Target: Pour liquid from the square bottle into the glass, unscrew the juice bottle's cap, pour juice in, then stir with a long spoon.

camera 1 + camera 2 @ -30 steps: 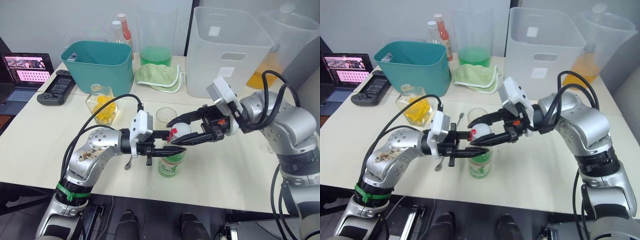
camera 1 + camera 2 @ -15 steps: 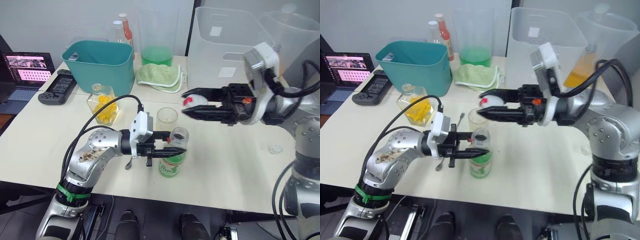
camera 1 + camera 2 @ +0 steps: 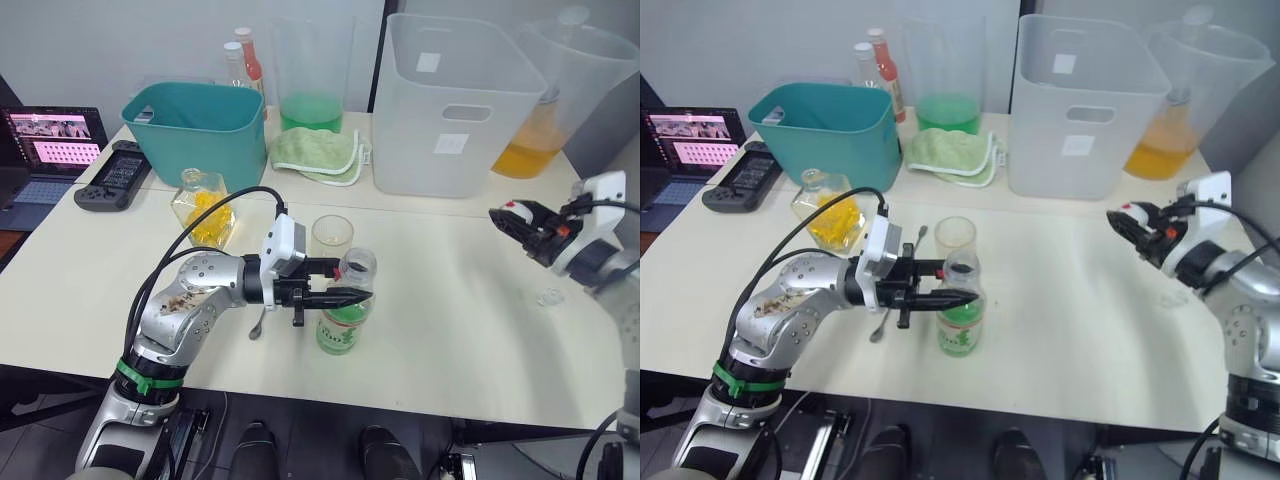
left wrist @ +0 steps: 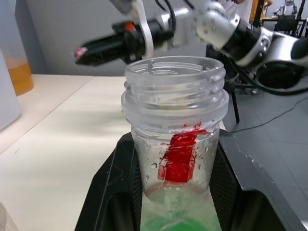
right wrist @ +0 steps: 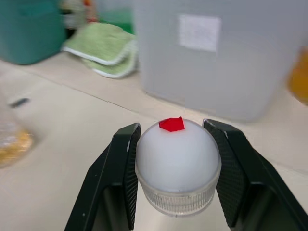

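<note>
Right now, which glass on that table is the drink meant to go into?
Start at the teal bin at the table's back left and come forward to the open, green-labelled juice bottle gripped by the left pincer. The glass stands just behind it: small, clear, open-topped and far shorter than the big pitchers behind.

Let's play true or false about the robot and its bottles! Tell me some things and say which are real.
1. The juice bottle has no cap on. True.
2. The left gripper holds the glass. False: it grips the juice bottle's neck; the glass stands free just behind it.
3. The right gripper holds the white cap. True.
4. The square bottle is lying on its side. False: it stands upright by the teal bin.
5. The right gripper is above the glass. False: it is far off toward the table's right edge.
</note>
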`<state>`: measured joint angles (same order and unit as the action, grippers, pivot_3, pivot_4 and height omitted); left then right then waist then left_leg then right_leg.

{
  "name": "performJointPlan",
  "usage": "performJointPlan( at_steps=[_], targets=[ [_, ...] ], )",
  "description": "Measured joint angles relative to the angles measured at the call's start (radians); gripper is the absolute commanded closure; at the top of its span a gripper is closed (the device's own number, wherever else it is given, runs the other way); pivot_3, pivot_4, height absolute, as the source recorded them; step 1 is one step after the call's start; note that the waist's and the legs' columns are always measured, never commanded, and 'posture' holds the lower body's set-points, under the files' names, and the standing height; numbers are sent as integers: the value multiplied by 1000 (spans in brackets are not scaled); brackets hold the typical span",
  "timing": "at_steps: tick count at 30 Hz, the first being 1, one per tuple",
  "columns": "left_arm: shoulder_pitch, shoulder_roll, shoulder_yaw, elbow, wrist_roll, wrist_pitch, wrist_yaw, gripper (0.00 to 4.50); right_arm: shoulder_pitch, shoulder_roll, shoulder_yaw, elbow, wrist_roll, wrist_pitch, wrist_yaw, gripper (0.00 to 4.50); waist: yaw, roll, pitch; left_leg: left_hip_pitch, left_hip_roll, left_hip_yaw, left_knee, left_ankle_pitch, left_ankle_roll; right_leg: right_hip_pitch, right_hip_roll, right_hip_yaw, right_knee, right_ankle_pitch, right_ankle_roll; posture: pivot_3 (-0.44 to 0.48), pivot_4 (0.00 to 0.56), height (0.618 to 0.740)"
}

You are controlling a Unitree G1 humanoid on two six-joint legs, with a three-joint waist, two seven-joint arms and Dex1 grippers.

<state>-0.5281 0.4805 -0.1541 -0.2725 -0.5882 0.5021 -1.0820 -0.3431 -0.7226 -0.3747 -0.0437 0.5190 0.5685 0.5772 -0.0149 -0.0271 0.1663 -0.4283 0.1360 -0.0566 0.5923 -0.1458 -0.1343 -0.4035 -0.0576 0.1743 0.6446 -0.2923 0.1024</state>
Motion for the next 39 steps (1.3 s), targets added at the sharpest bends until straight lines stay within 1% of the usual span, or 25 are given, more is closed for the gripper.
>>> performJointPlan(
  at_steps=[4,10,14,21,23,28,29,34,39],
  targets=[
    [-5,9,1,6,-5,4,-2,2995,5,53,14,102,-77,-86,-44,2883,-1,0,0,0,0,0,0,0,0,0,0,0,0,0,0,0,150,733],
    [20,40,27,2,-27,0,-7,2995,27,123,24,192,-143,-186,-85,2883,-5,1,0,1,0,0,-1,0,0,1,0,0,1,0,0,0,150,733],
    [26,63,43,4,-40,0,-7,2995,50,169,38,259,-163,-228,-101,2883,-16,1,0,2,0,0,-1,0,0,1,0,0,1,0,0,0,150,733],
    [26,68,46,7,-42,-1,-7,2995,56,230,46,351,-182,-290,-107,2883,-31,1,0,3,0,0,-1,0,0,2,0,0,1,0,0,0,150,733],
    [25,66,51,16,-48,2,-6,2995,56,231,46,353,-182,-298,-107,1832,-30,1,0,3,0,0,-1,0,0,2,0,0,2,0,0,0,150,733],
    [14,66,59,48,-60,4,-6,2995,56,244,40,348,-177,-303,-103,183,-30,1,0,3,0,0,-1,0,0,2,0,0,2,0,0,0,150,733],
    [13,66,59,50,-60,3,-7,2995,57,244,39,342,-174,-300,-103,8,-30,1,0,3,0,0,-1,0,0,2,0,0,2,0,0,0,150,733],
    [7,67,59,54,-66,6,-8,2995,40,225,2,183,-93,-218,-105,8,-32,2,1,3,0,0,-1,0,0,2,0,0,2,0,0,0,150,733],
    [5,79,91,57,-81,35,-1,2995,-69,163,3,23,6,-80,-91,8,-31,3,1,2,0,0,-2,0,0,1,0,0,2,0,0,0,150,733]
  ],
)
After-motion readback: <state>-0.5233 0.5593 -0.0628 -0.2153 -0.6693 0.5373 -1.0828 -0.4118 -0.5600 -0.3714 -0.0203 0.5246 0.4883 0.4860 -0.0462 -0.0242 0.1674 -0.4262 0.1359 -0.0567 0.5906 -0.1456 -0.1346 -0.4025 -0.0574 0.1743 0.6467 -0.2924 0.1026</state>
